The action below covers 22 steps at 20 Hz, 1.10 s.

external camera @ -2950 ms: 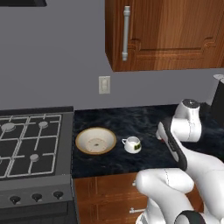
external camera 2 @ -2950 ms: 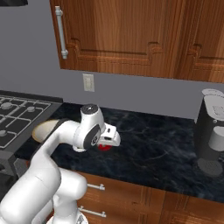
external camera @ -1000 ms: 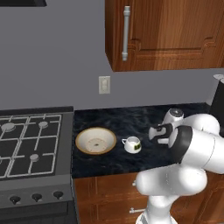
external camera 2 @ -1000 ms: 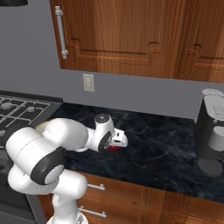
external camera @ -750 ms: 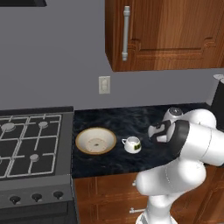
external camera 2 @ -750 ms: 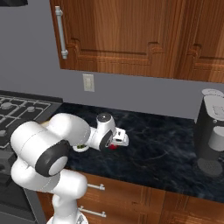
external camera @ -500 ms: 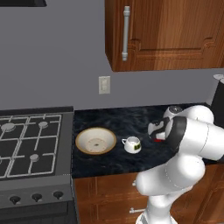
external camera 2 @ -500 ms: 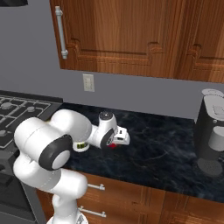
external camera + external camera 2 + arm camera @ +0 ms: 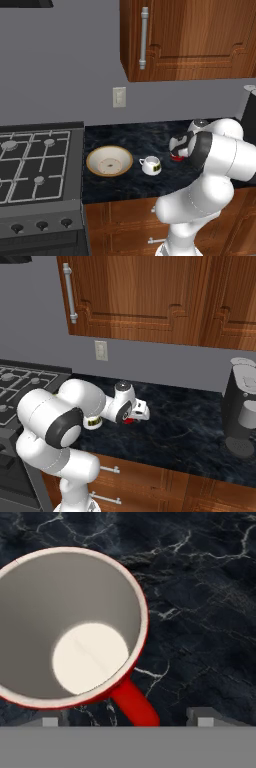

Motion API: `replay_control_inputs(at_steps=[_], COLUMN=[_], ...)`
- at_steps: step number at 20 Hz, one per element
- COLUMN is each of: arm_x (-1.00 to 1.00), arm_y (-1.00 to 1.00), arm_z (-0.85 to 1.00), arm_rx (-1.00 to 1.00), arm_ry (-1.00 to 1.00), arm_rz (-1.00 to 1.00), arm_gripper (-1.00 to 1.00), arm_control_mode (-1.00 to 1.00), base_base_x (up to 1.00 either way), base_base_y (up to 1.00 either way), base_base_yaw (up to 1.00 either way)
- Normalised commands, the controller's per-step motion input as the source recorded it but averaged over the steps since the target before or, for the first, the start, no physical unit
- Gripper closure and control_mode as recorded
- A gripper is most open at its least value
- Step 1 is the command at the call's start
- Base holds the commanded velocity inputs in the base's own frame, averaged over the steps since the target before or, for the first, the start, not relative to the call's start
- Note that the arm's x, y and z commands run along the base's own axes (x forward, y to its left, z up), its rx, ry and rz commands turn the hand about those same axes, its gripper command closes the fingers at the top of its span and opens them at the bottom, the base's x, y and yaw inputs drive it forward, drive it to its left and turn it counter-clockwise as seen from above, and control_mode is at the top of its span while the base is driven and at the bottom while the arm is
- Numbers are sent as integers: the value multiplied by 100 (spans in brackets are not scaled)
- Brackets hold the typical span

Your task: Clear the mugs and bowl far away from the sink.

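Progress looks nearly complete: bowl (image 9: 109, 160) and white mug (image 9: 151, 165) sit on the counter (image 9: 190, 431) beside the stove (image 9: 35, 170), and the red mug (image 9: 70, 627) stands upright to their right. The gripper (image 9: 125, 721) is spread open around its handle (gripping nothing); only withdrawing seems left.

Pincer (image 9: 134, 417) low over dark counter (image 9: 185, 431), red mug (image 9: 128, 420) under it.
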Motion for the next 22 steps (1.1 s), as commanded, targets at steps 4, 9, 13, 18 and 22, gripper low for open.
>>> replay_control_inputs(at_steps=[4,9,13,18,22], arm_x=[-1,-22,-53,-66,-56], arm_y=[0,0,0,0,0], arm_z=[0,23,46,57,78], arm_rx=[0,0,0,0,0], arm_ry=[0,-7,-22,-31,-34], arm_rz=[0,0,1,3,8], arm_gripper=[-100,-100,-100,-100,-100], arm_control_mode=[-100,-100,-100,-100,-100], base_base_x=[0,0,0,0,0], base_base_y=[0,0,0,0,0], base_base_yaw=[0,0,0,0,0])
